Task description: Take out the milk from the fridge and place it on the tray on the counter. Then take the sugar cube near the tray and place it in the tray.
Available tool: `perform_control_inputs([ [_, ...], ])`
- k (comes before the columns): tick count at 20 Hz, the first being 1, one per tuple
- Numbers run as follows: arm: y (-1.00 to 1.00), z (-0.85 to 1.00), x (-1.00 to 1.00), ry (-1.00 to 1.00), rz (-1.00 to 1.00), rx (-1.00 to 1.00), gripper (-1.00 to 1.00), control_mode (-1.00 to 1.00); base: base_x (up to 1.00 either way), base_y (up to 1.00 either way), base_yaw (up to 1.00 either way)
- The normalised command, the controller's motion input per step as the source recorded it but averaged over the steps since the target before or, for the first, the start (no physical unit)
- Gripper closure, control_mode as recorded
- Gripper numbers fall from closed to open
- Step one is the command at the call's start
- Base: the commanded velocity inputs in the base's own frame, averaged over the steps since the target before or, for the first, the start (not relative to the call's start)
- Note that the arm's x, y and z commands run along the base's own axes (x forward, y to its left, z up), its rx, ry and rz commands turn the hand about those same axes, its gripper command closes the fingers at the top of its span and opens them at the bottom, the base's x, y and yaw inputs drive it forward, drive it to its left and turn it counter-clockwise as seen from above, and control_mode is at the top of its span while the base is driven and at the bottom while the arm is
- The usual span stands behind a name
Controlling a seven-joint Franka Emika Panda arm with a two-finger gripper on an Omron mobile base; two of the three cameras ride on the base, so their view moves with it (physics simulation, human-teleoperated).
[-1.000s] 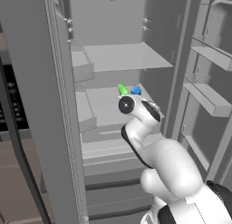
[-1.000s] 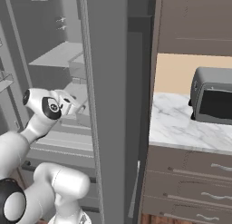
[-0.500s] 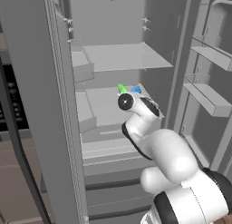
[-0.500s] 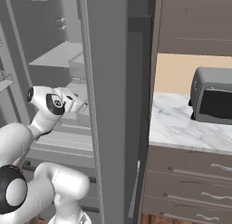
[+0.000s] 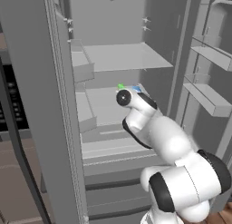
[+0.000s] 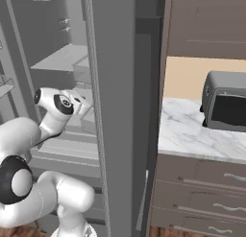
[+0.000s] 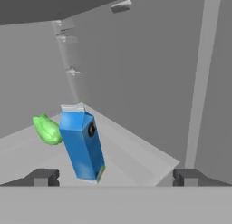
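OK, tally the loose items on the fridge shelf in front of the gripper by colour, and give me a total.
Blue: 1, the milk, a carton with a white top.
Green: 1, a small elongated green object next to the carton.
Total: 2

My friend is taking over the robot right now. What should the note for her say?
Hand: open, holding nothing, reaching into the fridge toward the milk.
Milk: on a fridge shelf, ahead of the hand between the fingertips' line, beside a green object. Not yet gripped.
Counter: to the right of the fridge, with a dark appliance on it.
Done: fridge stands open.
Left: grab the milk, put it on the tray, then put the sugar cube in the tray.
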Motion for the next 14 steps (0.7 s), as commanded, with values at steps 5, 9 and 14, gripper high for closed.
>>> perform_control_inputs([
  [5, 0.00, 0.00, 0.18, 0.00, -0.01, 0.00, -1.00, -1.00, 0.00, 0.00, 0.00],
  [9, 0.00, -0.01, 0.18, 0.00, -0.03, 0.00, -1.00, -1.00, 0.00, 0.00, 0.00],
  [14, 0.05, -0.02, 0.21, 0.00, -0.07, 0.00, -1.00, -1.00, 0.00, 0.00, 0.00],
])
